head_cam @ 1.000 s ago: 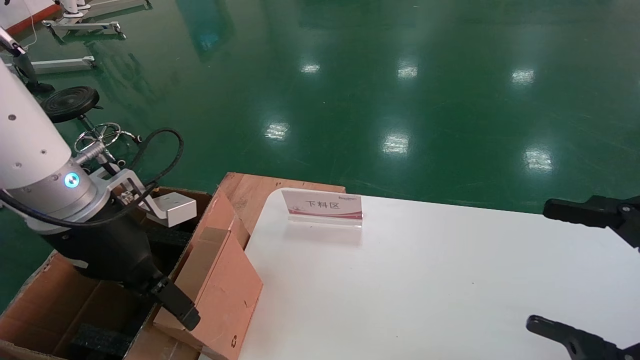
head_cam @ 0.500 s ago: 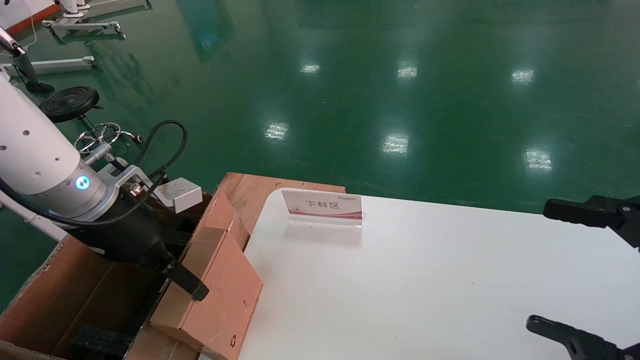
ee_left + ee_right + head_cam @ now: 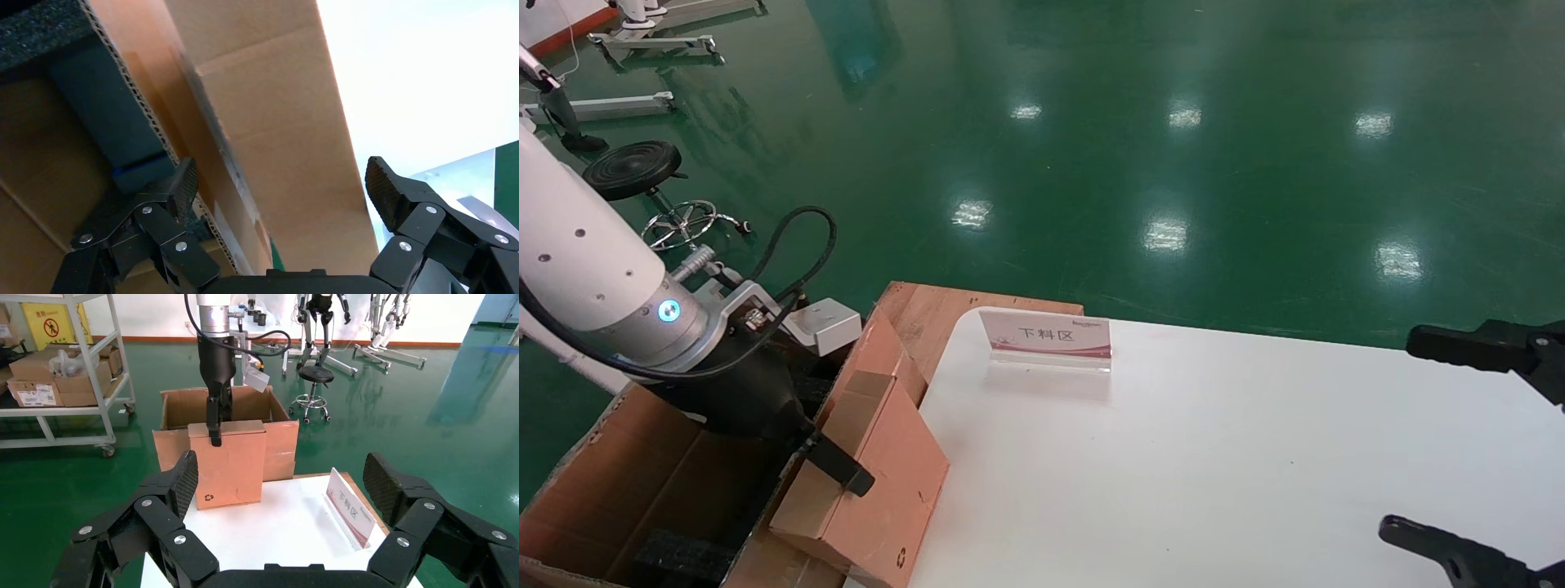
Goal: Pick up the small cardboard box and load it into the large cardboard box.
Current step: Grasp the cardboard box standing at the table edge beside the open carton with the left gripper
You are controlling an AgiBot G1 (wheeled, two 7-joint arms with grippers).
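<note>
Pinkish-brown flat cardboard small box (image 3: 878, 474) stands tilted at the white table's (image 3: 1214, 457) left edge against the big brown corrugated large carton's (image 3: 609, 482) flap, left gripper (image 3: 281, 190) straddling its top edge with fingers apart, not visibly clamped; right gripper (image 3: 278, 478) idle, open; judged grasp step, next: close, lift over flap.

Glossy green floor (image 3: 1091, 122), black stool (image 3: 633, 167), metal shelving (image 3: 67, 386)
</note>
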